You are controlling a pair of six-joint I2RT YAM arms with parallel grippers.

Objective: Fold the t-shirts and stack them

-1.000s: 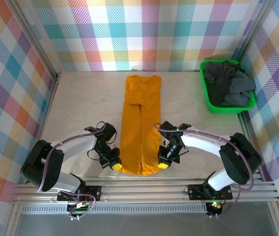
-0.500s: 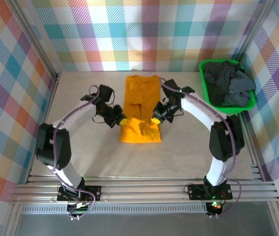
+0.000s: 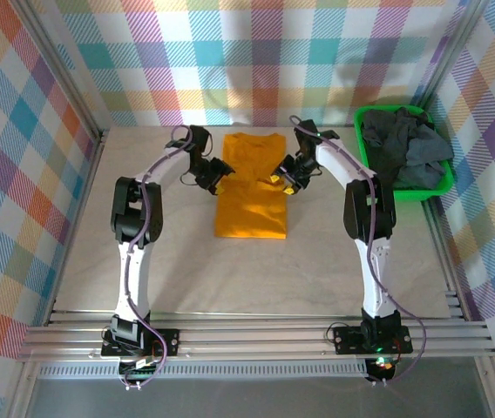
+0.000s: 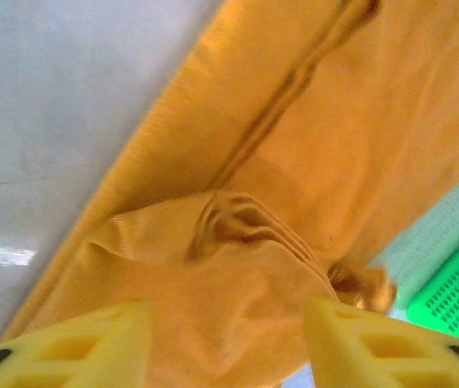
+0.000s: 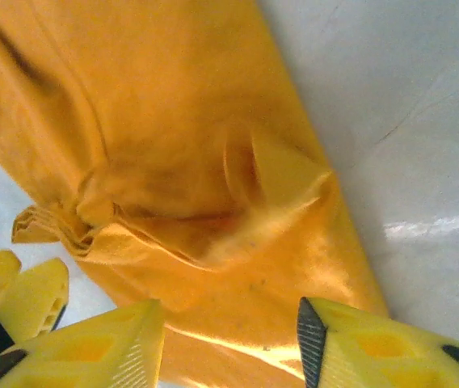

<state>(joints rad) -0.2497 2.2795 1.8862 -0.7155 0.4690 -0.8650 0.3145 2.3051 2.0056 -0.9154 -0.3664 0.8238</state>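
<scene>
Top external | left gripper (image 3: 216, 173): spread wide, over mustard-orange t-shirt (image 3: 250, 205); right gripper (image 3: 283, 181): spread wide, over same shirt

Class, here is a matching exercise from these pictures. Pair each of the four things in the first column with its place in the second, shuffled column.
Things
1. mustard-orange cloth t-shirt
2. dark grey cloth shirts
3. bright green plastic basket
4. left gripper

Places
A. at the far right corner of the table
B. at the orange shirt's left edge, fingers apart
C. heaped inside the basket
D. lying flat on the table, far middle

Pairs: 1-D, 2-C, 3-A, 4-B
</scene>
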